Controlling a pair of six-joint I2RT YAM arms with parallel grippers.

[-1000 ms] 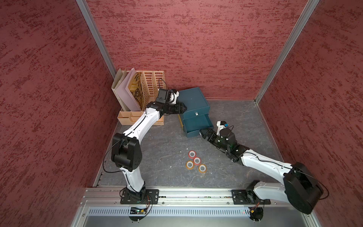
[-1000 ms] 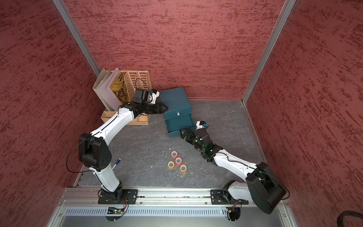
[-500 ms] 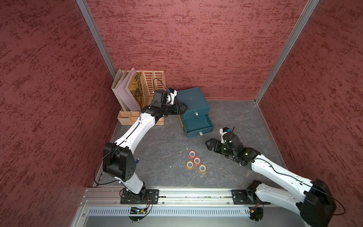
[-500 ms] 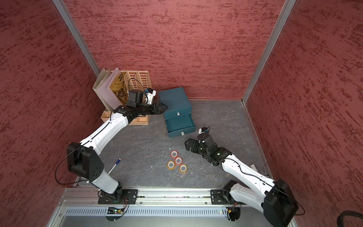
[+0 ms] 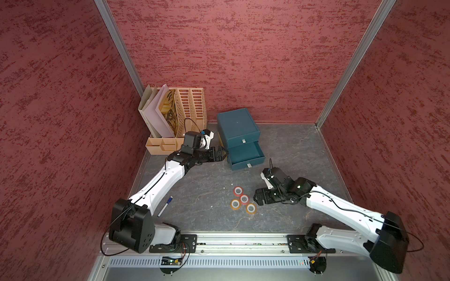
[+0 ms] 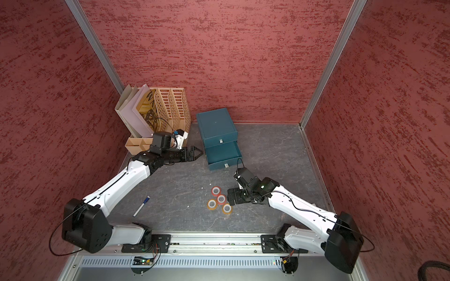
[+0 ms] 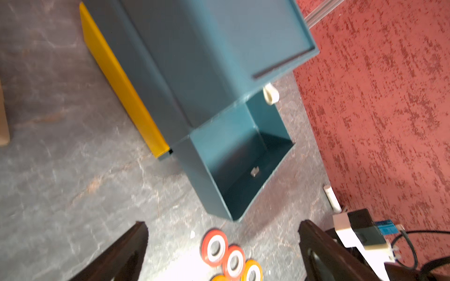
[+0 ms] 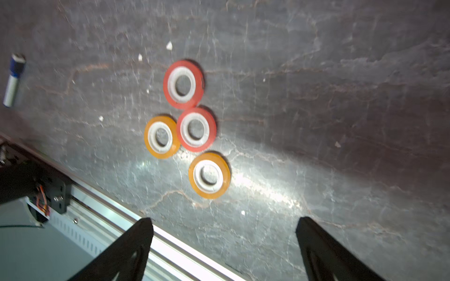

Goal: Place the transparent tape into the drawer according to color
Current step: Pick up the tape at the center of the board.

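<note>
Left gripper [image 5: 222,155] is hanging just beside the left side of the teal drawer box [image 5: 237,124]. Its fingers [image 7: 131,248] are spread wide and gripping nothing. The bottom drawer [image 5: 247,166] is sitting pulled out. Right gripper [image 5: 257,198] is hovering low just beside the tape cluster, fingers [image 8: 131,245] also wide apart, nothing between them. Four tapes are lying flat on the grey table [image 5: 199,185] in front of the box. First red roll [image 8: 169,85] is lying nearest the drawer and touching the second red roll [image 8: 181,130]. First orange roll [image 8: 149,137] is touching that one too. Second orange roll [image 8: 193,176] is lying just beside them. A pen [image 5: 165,206] is lying near the left arm.
</note>
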